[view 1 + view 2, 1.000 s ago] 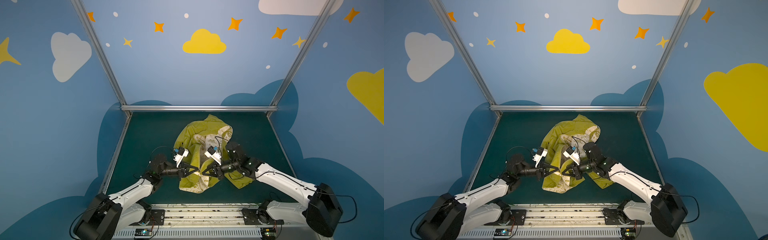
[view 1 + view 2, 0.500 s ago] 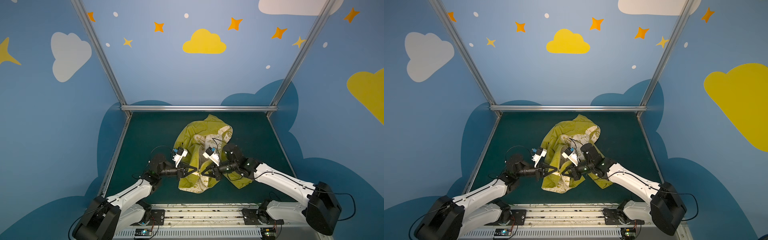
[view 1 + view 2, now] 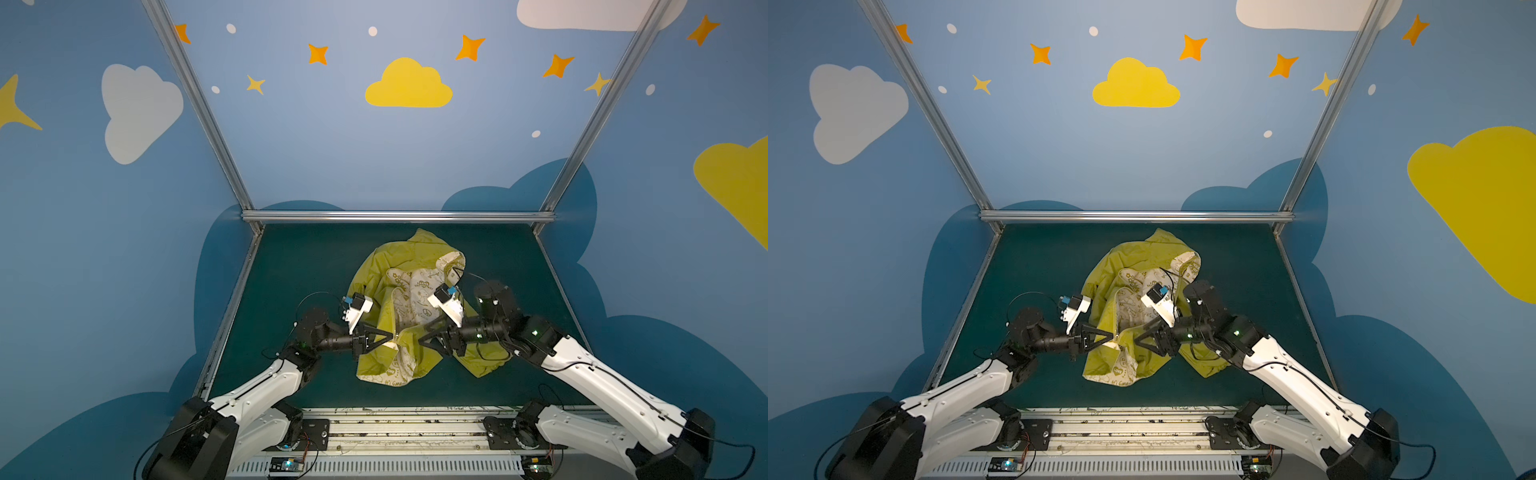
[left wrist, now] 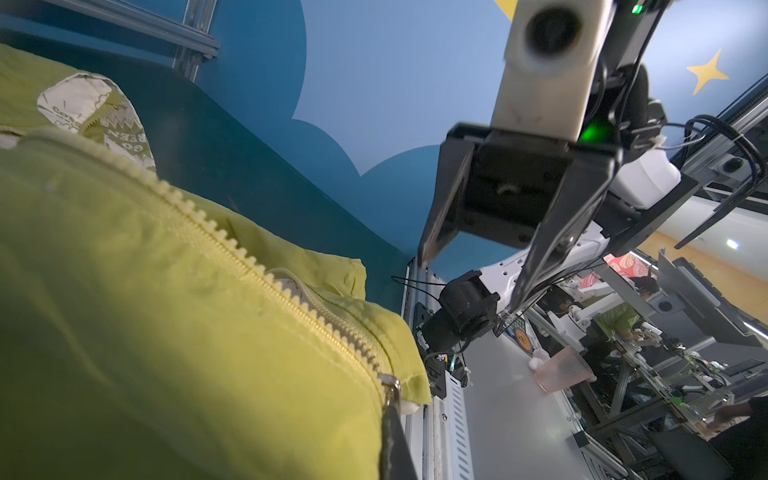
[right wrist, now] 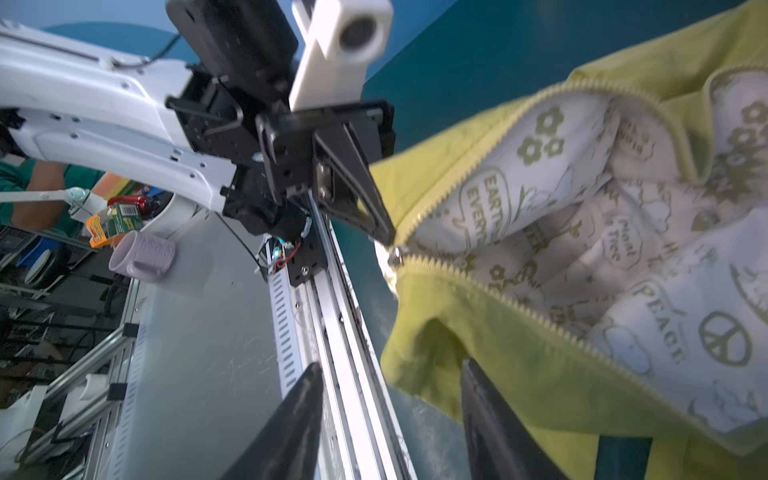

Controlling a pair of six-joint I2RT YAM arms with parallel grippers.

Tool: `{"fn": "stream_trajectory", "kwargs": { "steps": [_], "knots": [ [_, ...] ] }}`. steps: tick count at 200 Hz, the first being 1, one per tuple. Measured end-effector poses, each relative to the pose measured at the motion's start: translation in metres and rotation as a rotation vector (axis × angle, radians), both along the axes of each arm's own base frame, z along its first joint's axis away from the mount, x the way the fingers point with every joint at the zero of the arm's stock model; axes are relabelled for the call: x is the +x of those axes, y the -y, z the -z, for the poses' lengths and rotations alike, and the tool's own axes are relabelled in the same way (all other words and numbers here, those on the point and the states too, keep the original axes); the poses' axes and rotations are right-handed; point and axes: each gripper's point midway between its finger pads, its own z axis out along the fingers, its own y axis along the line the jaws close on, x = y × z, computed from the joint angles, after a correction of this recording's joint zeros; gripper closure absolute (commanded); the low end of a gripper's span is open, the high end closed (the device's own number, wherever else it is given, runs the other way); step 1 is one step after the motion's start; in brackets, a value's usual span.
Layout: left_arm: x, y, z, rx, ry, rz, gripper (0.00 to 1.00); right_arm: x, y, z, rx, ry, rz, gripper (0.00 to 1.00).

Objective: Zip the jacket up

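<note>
On the left, the left gripper (image 3: 390, 336) reaches in low over the dark green bench (image 3: 299, 266). Its fingers (image 5: 357, 187) are pressed together on the near hem of the jacket (image 3: 384, 259), right at the foot of the zipper (image 5: 494, 286). Both top views show only black tips meeting yellow cloth. The right wrist view shows the pinch itself, just beside the metal slider (image 5: 394, 254), with two rows of teeth spreading away from it and the cream printed lining (image 5: 623, 249) open between them. The left wrist view shows the outer yellow side instead, with teeth running down to the slider (image 4: 390, 384). The jacket lies crumpled at the middle of the bench. On the right, the right gripper (image 3: 420, 340) faces the left one with its fingers (image 4: 555, 239) clearly apart, gripping nothing. Its own wrist view shows a fold of the hem lying by one finger, but whether they touch cannot be told.
</note>
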Motion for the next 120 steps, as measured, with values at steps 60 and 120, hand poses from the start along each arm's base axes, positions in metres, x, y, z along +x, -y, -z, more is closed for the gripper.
{"fn": "stream_trajectory", "kwargs": {
  "steps": [60,120],
  "knots": [
    [-0.001,0.003,-0.001,-0.001,-0.009,0.032,0.97,0.014,-0.04,0.005,-0.016,0.023,-0.298,0.52],
    [-0.001,0.005,0.001,0.003,-0.027,0.051,0.97,0.003,-0.056,0.023,-0.052,-0.063,-0.482,0.61]
  ]
}}
